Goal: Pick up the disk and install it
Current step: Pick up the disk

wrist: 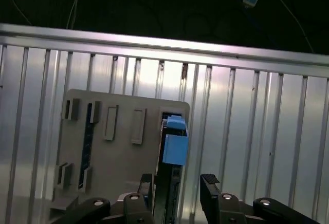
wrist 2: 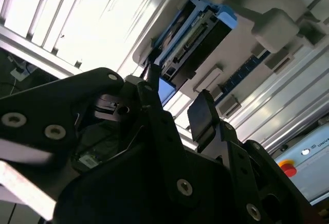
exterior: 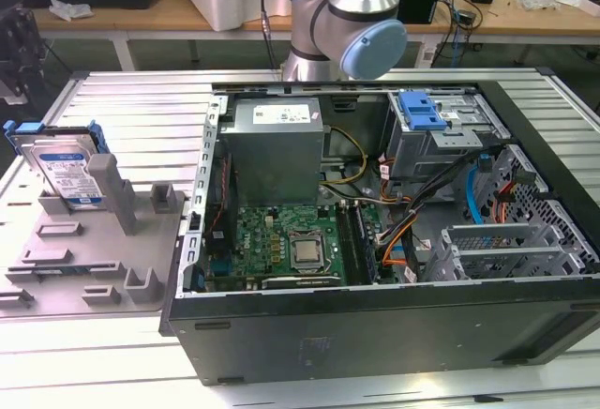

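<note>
At the exterior view's left: you have the disk standing on edge and leaning back in a slot of the grey fixture, at the end of the fixture farthest from the computer case. Its white-and-blue label faces the camera, and its blue carrier bracket runs round the edge.

Disk, wrist views: in the first wrist view you see the disk edge-on, with the blue bracket uppermost. In the second wrist view the disk shows its connector edge, seated in the fixture.

Claw: in both wrist views your claw is part open and grips nothing. Its black fingers stand one to each side of the disk's line. Neither finger touches the disk.

Fixture: it lies flat on the ribbed metal surface, just beside the case. Its other slots and posts hold nothing but a thin dark memory stick.

Computer case: it lies on its side with the panel off. The motherboard, the power supply and the grey drive cage with a blue latch are exposed. The disk is not in it.

Arm: the silver-and-blue joint stands behind the case.
</note>
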You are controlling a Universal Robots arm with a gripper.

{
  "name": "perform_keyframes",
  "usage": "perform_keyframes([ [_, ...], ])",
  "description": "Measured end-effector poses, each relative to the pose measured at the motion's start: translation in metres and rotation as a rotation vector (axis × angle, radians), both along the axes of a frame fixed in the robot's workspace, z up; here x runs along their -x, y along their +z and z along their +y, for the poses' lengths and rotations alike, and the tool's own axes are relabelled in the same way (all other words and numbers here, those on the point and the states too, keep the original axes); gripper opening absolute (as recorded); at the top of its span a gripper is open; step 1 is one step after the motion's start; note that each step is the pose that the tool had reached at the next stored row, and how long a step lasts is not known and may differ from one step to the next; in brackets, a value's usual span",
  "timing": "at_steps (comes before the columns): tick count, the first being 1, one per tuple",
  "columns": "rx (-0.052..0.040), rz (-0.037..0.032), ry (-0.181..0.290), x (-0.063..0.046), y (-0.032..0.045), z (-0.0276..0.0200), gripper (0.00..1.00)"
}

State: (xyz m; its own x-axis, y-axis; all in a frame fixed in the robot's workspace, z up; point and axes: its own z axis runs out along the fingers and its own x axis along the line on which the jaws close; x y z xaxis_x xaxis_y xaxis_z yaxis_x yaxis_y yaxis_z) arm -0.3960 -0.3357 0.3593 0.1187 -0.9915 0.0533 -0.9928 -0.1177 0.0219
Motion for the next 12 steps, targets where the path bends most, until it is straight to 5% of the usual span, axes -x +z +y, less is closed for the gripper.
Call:
perform_keyframes([
  [6,0.0000,0.0000,0.009,0.014,-0.0020,0.0001,0.50],
  [12,0.0001,-0.0001,0.019,0.016,-0.0042,0.0000,0.50],
])
